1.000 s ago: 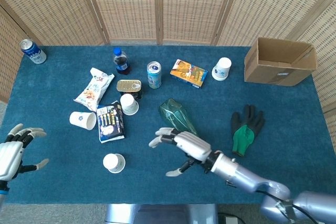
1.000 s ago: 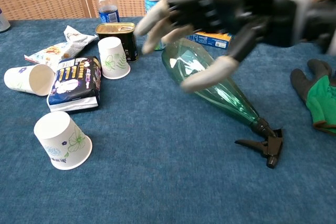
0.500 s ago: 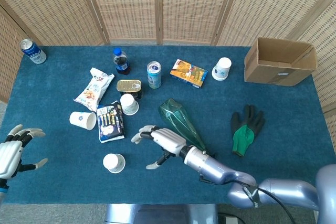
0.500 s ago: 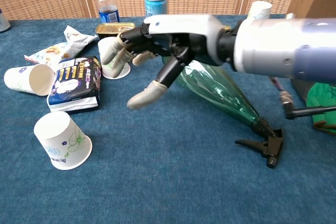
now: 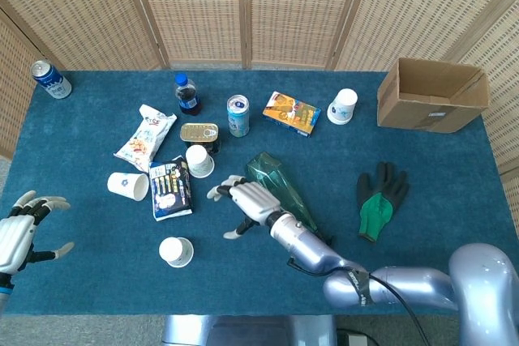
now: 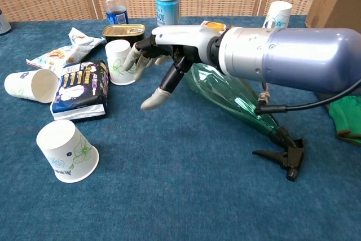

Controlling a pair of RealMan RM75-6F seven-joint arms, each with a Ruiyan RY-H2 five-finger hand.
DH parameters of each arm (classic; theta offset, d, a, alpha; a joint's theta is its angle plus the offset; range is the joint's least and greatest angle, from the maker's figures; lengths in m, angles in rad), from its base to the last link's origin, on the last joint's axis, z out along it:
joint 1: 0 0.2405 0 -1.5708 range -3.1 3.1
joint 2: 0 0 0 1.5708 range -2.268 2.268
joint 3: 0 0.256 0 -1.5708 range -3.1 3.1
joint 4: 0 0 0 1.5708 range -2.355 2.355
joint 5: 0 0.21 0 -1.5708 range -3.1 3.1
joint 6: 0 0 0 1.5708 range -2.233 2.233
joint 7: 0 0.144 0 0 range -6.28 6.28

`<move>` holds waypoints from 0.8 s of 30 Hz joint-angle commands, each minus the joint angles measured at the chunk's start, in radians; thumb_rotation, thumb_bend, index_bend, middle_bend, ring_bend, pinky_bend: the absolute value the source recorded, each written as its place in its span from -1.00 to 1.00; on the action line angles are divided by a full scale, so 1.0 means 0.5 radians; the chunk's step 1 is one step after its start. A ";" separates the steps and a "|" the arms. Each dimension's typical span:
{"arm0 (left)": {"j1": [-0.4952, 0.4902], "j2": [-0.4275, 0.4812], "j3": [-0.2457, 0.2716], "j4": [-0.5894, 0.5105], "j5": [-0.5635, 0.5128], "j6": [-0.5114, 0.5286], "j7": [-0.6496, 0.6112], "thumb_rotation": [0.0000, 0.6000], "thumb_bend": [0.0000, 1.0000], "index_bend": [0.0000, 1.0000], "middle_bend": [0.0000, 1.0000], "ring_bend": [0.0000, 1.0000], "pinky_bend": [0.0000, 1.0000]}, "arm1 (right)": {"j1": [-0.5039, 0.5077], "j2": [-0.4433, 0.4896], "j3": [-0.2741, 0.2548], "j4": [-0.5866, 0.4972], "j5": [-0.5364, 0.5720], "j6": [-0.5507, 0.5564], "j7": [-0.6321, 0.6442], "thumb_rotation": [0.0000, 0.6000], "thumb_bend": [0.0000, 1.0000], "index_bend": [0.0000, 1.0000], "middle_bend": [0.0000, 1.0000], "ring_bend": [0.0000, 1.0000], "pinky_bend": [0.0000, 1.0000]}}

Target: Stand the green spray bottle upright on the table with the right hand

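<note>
Nearest to the robot, the left hand (image 5: 18, 231) waits at the table (image 5: 454, 265) edge with its fingers spread apart and nothing in it. A paper cup (image 6: 66, 150) stands upside down close to the front. A little further in, the black trigger head (image 6: 287, 155) of the green spray bottle (image 6: 237, 95) rests on the blue cloth, so the bottle is lying down, its neck pointing toward the robot and its wide base toward the far side.

The right hand (image 6: 166, 46) is above the wide end of the bottle, fingers apart and reaching past it to the left, toward a standing paper cup (image 6: 120, 61). It holds nothing; whether the palm touches the bottle I cannot tell.

So I judge the task is only at the approach: no grip is made, and the closing, the lifting, the turning and the setting down on the base are all left to do.

Further back stand a tin (image 5: 199, 134), a drink can (image 5: 238, 114) and a cola bottle (image 5: 187, 93)
</note>
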 commanded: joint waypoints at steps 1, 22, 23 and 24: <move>0.002 0.000 0.001 0.003 0.001 0.003 0.000 0.99 -0.63 -0.41 -0.44 -0.57 -0.90 | 0.080 -0.085 -0.005 0.085 0.164 0.181 -0.282 1.00 -0.72 -0.53 -0.37 -0.69 -0.79; -0.009 -0.018 0.004 0.029 0.037 0.015 -0.033 0.99 -0.63 -0.41 -0.44 -0.57 -0.90 | 0.091 -0.102 -0.052 0.064 0.359 0.468 -0.855 1.00 -0.73 -0.53 -0.37 -0.62 -0.79; -0.010 -0.020 0.005 0.028 0.040 0.013 -0.032 0.99 -0.63 -0.41 -0.44 -0.57 -0.90 | 0.087 -0.087 -0.045 0.022 0.349 0.462 -0.847 1.00 -0.73 -0.53 -0.37 -0.62 -0.79; -0.012 -0.022 0.007 0.027 0.044 0.013 -0.030 0.99 -0.63 -0.41 -0.44 -0.57 -0.90 | 0.084 -0.071 -0.043 -0.024 0.338 0.458 -0.849 1.00 -0.73 -0.53 -0.37 -0.62 -0.79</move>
